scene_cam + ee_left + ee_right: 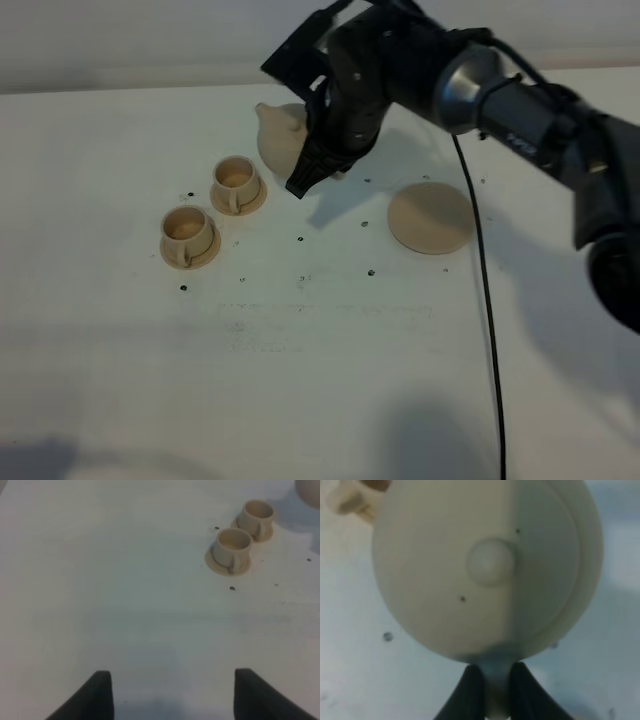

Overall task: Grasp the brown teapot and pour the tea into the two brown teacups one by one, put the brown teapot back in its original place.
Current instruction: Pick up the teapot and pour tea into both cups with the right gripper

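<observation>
My right gripper (pixel 318 160) is shut on the handle of the brown teapot (pixel 280 135) and holds it above the table, its spout toward the far teacup (pixel 236 180). In the right wrist view the teapot (pixel 485 570) fills the frame, lid knob facing the camera, with the fingers (pixel 470 690) clamped on its handle. The near teacup (pixel 186 233) sits on its saucer left of centre. Both cups show in the left wrist view, far cup (pixel 257 516) and near cup (pixel 232 547). The round coaster (pixel 431 217) lies bare at the right. My left gripper (pixel 172 695) is open and empty.
The white table (pixel 320 360) has small dark specks around the cups and coaster. A black cable (pixel 488 300) runs from my right arm down across the table's right side.
</observation>
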Robot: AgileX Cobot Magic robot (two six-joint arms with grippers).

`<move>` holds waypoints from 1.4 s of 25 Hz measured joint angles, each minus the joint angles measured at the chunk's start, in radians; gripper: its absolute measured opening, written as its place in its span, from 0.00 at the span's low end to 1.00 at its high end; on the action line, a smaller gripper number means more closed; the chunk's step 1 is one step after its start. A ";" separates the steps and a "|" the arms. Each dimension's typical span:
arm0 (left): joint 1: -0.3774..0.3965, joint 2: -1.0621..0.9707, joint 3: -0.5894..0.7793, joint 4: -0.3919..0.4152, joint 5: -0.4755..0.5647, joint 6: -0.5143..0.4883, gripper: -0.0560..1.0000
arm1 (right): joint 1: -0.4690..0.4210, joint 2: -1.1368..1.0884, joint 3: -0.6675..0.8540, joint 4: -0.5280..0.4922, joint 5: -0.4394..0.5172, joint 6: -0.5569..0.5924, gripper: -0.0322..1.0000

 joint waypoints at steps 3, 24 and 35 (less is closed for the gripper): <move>0.000 0.000 0.000 0.000 0.000 0.000 0.55 | 0.013 0.043 -0.070 -0.066 0.019 -0.033 0.16; 0.000 0.000 0.000 0.000 0.000 0.000 0.55 | 0.119 0.141 -0.108 -0.456 -0.013 -0.232 0.16; 0.000 0.000 0.000 0.000 0.000 0.000 0.55 | 0.124 0.172 -0.112 -0.572 -0.036 -0.244 0.16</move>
